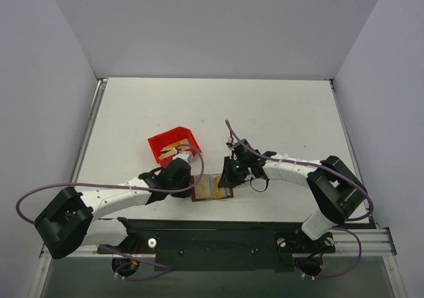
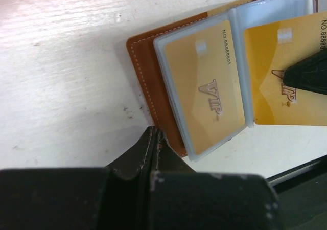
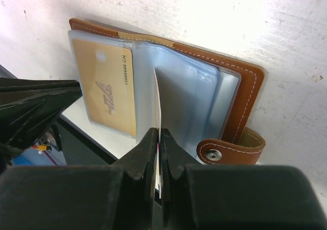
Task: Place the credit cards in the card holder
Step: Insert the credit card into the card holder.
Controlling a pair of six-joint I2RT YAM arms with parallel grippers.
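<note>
- The white table held everything.
- The red bin sat behind the left wrist.
- The card holder lay open near the table's front edge.
- The left gripper had its fingers pressed together on nothing, beside the holder's brown cover.
- The right gripper pinched the second gold card over the holder's pockets.
- One gold card sat in a pocket.
</note>
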